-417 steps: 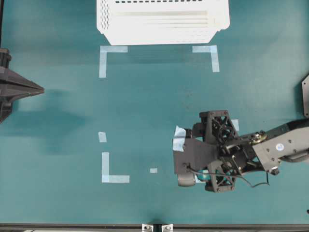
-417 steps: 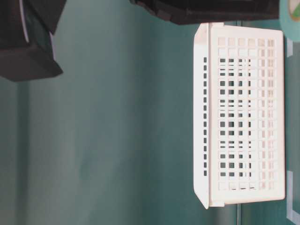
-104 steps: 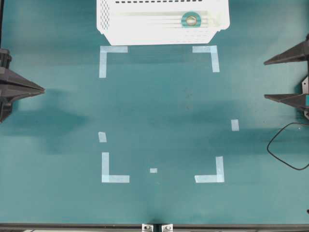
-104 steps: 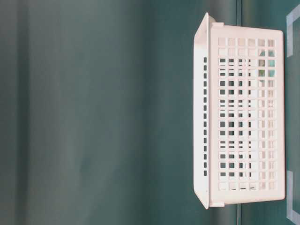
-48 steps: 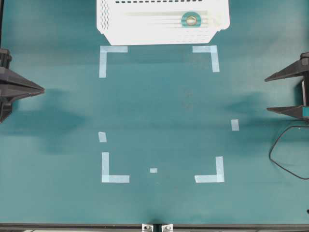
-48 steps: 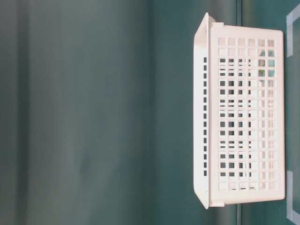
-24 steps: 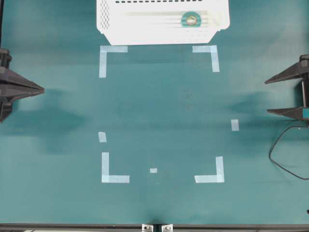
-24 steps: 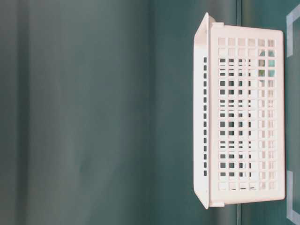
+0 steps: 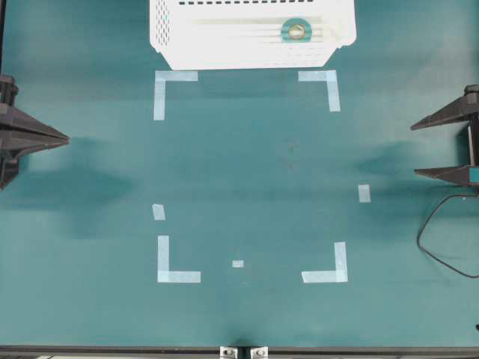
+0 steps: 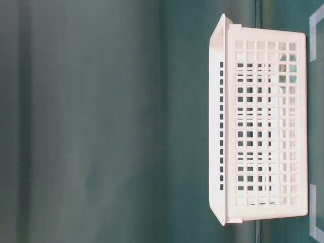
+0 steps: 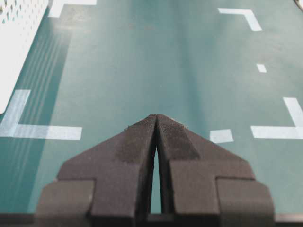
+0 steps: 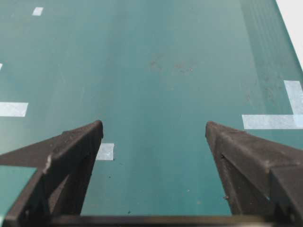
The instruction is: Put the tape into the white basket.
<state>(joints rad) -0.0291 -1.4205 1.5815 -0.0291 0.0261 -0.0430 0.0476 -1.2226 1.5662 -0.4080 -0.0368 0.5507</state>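
We see the tape (image 9: 297, 31) lying inside the white basket (image 9: 224, 52) at the frame's top. Our left gripper (image 11: 155, 120) is clenched empty at the left edge; our right gripper (image 12: 154, 130) is spread wide, empty, at the right edge.

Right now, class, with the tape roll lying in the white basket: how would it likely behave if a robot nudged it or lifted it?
The tape lies flat on its side on the ribbed floor of the white basket, so it probably won't roll; a nudge would likely just slide it. It is a small hollow ring, so it is probably light. Set on edge, its round shape would likely roll.
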